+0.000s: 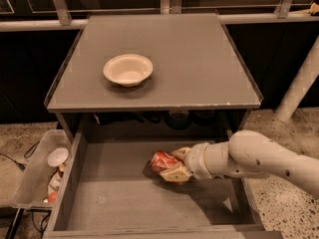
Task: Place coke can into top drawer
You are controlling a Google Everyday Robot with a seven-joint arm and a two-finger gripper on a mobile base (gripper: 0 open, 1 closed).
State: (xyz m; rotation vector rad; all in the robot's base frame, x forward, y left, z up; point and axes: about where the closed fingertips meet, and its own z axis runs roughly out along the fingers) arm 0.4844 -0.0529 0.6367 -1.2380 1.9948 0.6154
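Note:
The coke can point(161, 160) is red-orange with a silver end and lies on its side, low over the grey floor of the open top drawer point(114, 193), right of its middle. My gripper point(174, 164) reaches in from the right on a white arm, and its yellowish fingers point(175, 173) are opening at the can's right end. Whether the can touches the floor is hard to tell.
A cream-white bowl point(128, 69) stands on the grey cabinet top point(199, 63). A clear plastic bin point(37, 176) of clutter sits on the floor left of the drawer. A white post point(299, 83) rises at the right.

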